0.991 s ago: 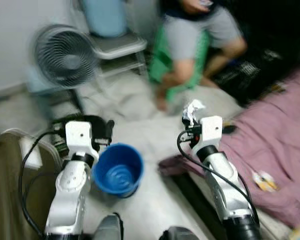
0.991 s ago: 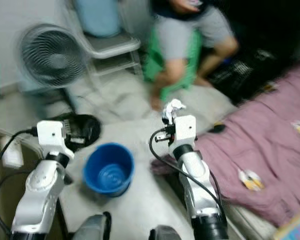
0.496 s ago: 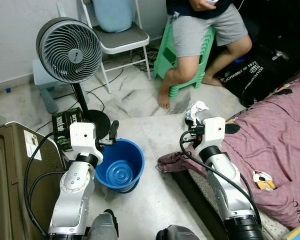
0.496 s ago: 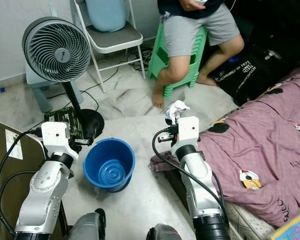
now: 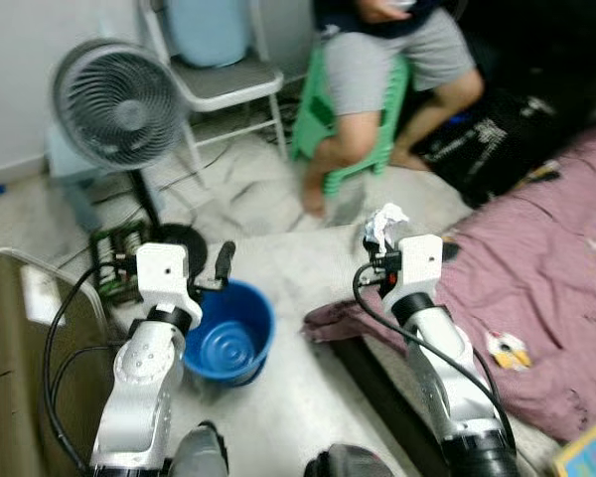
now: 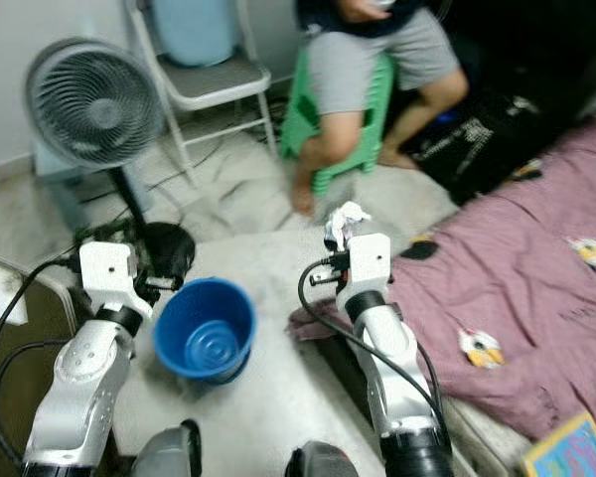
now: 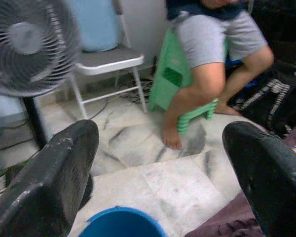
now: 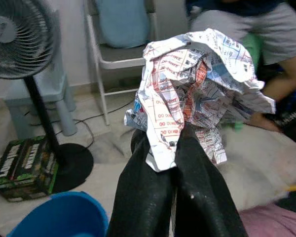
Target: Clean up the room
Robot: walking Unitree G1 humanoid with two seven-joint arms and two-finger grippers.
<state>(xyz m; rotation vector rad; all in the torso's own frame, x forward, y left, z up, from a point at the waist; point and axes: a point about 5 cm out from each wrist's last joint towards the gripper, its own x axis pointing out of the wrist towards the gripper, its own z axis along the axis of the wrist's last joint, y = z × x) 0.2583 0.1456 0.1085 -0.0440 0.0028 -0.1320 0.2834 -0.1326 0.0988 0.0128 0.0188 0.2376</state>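
The right gripper [image 8: 173,148] has its fingers pinched together on a crumpled wad of printed paper [image 8: 197,94], held up over the floor next to the purple bedspread [image 6: 536,268]. The print is red and blue, receipt-style; all I can really make out is "00.00" repeated a few times, the rest is too scrunched to read. The left gripper [image 7: 163,163] sits with its fingers spread wide apart, holding nothing, right above the rim of the blue bucket [image 5: 223,338]. Behind the bucket stands a pedestal fan [image 5: 114,104], with a dark green box [image 8: 22,168] by its base, lettering too blurry to read. A person sits on a green stool [image 5: 348,129] near a folding chair [image 5: 223,84].
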